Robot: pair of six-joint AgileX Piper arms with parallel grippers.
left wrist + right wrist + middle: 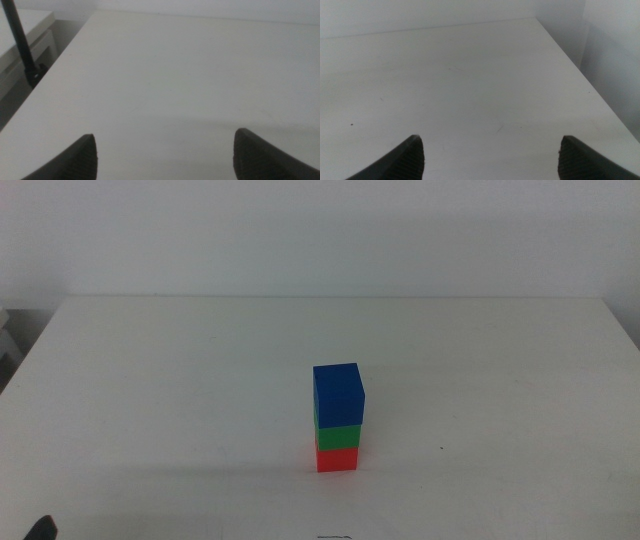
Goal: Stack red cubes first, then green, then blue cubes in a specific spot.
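On your left, the left gripper (pixel 164 155) waits off the work area with jaws spread wide and nothing between them, over bare table (pixel 175 75). In the middle you see the finished tower: the red cube (pixel 337 458) sits on the table, the green cube (pixel 338 437) on it, the blue cube (pixel 338 394) on top, faces almost aligned, so the order looks correct. On your right, the right gripper (pixel 490 157) is also wide and empty; I judge both arms are parked away to avoid touching the stack.

Upright stack: blue cube (pixel 337 392) atop green (pixel 338 438), red cube (pixel 337 459) bottom.
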